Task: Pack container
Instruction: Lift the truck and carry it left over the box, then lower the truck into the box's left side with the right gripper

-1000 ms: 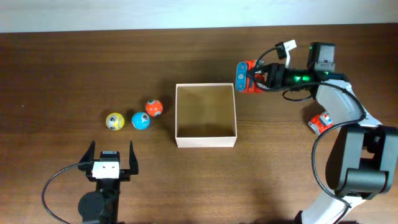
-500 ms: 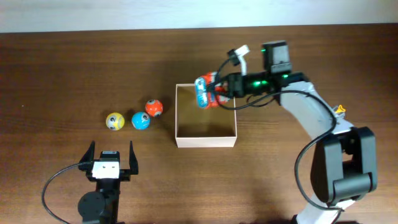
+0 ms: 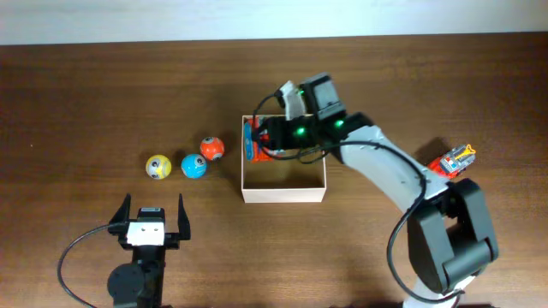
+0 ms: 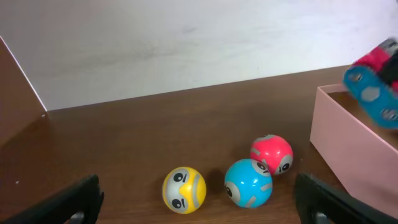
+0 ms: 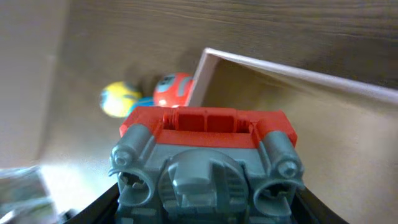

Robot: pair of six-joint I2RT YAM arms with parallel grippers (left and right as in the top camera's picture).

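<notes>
The container (image 3: pixel 284 193), a small white box with a tan inside, stands at the table's middle. My right gripper (image 3: pixel 265 141) is shut on a red, blue and grey toy truck (image 3: pixel 253 141) and holds it over the box's left part, near the left wall. In the right wrist view the truck (image 5: pixel 208 155) fills the foreground above the box's inside (image 5: pixel 336 143). A second red toy truck (image 3: pixel 451 160) lies on the table at the right. My left gripper (image 3: pixel 152 218) is open and empty near the front edge; its fingers (image 4: pixel 199 208) frame the balls.
Three balls lie left of the box: yellow (image 3: pixel 158 166), blue (image 3: pixel 193 166) and red-orange (image 3: pixel 211 148). They also show in the left wrist view: yellow (image 4: pixel 184 190), blue (image 4: pixel 248 182), red (image 4: pixel 271 154), with the box wall (image 4: pixel 354 155) to the right.
My right arm has swung left with the truck, from right of the box to over its left part. The second truck now shows at the right. The left arm has not moved.
</notes>
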